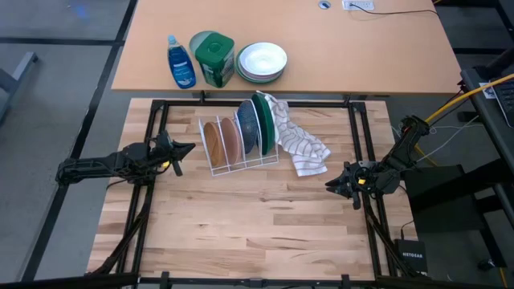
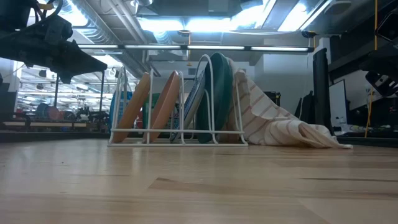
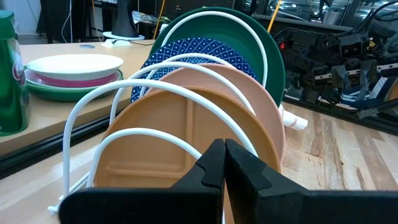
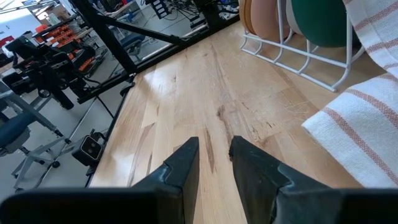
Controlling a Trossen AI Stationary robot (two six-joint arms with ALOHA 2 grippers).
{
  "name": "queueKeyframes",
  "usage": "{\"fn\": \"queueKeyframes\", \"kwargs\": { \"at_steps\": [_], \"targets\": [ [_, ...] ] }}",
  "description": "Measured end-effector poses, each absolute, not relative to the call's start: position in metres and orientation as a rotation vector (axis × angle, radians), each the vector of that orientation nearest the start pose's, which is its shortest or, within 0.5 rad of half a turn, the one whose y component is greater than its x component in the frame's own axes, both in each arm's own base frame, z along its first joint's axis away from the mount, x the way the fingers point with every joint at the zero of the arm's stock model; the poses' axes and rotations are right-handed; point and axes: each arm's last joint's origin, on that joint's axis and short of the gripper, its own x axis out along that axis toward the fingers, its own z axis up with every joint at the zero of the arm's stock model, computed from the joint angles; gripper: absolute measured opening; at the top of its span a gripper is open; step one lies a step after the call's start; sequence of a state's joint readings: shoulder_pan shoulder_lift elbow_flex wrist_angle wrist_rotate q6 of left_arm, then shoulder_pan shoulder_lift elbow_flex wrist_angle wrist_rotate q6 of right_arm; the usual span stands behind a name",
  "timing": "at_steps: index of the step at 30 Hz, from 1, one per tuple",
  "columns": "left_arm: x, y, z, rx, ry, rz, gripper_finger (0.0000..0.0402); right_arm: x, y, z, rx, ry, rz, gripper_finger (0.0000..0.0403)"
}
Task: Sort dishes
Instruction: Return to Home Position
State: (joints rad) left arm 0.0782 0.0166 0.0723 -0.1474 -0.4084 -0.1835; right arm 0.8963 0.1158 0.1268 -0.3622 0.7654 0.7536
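Four dishes stand on edge in a white wire rack (image 1: 241,164) at the table's far middle. From left to right they are two brown plates (image 1: 215,141) (image 1: 231,136), a blue dish (image 1: 247,128) and a dark green plate (image 1: 263,120). In the left wrist view the nearest brown plate (image 3: 155,149) fills the front, with the blue dish (image 3: 186,53) and green plate (image 3: 255,43) behind. My left gripper (image 1: 191,147) is shut, level, just left of the rack. My right gripper (image 1: 329,185) stands open over bare wood at the right, with nothing between its fingers.
A striped white towel (image 1: 301,144) hangs from the rack's right end onto the table. On the far desk stand a blue soap bottle (image 1: 181,63), a green container (image 1: 214,58) and a stack of white, pink and green dishes. Bare wood lies toward the near edge.
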Motion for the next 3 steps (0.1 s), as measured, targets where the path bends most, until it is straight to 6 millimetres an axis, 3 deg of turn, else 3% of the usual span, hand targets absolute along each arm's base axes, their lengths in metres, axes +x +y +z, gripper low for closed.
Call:
{"fn": "queueKeyframes", "kwargs": {
  "at_steps": [3],
  "targets": [
    [0.0901, 0.0186, 0.1728, -0.164, 0.047, 0.493, 0.0001, 0.0689, 0.0541, 0.1663, 0.49, 0.27, 0.034, 0.0099]
  ]
}}
